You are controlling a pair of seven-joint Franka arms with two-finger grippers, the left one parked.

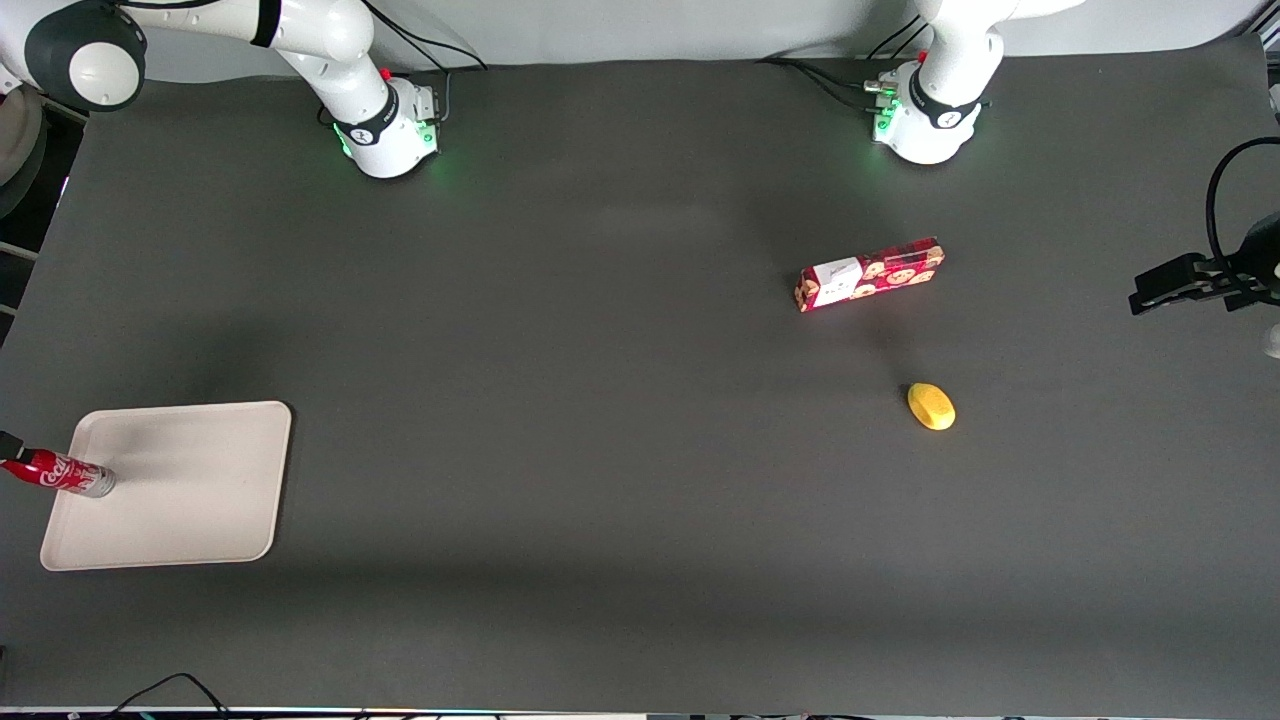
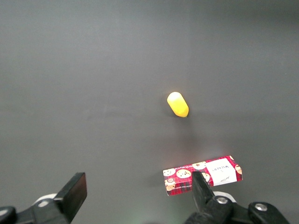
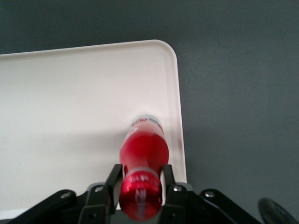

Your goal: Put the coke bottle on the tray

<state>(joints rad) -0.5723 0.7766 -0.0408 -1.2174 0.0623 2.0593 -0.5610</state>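
The coke bottle point(image 1: 62, 473), red with white script and a silvery base, leans over the beige tray point(image 1: 190, 500) at the working arm's end of the table. Its base touches the tray just inside the rim. My right gripper point(image 1: 10, 445) shows only at the frame's edge, at the bottle's cap end. In the right wrist view the gripper point(image 3: 140, 176) has its fingers point(image 3: 113, 179) pressed on either side of the bottle's neck point(image 3: 142, 154), just below the red cap. The bottle's base stands on the tray point(image 3: 70, 93) close to the rim.
A red cookie box point(image 1: 870, 273) lies toward the parked arm's end, and also shows in the left wrist view point(image 2: 182, 178). A yellow oval object point(image 1: 931, 406) lies nearer the front camera than the box, and also shows in the left wrist view point(image 2: 178, 104). My black left gripper juts in at that end.
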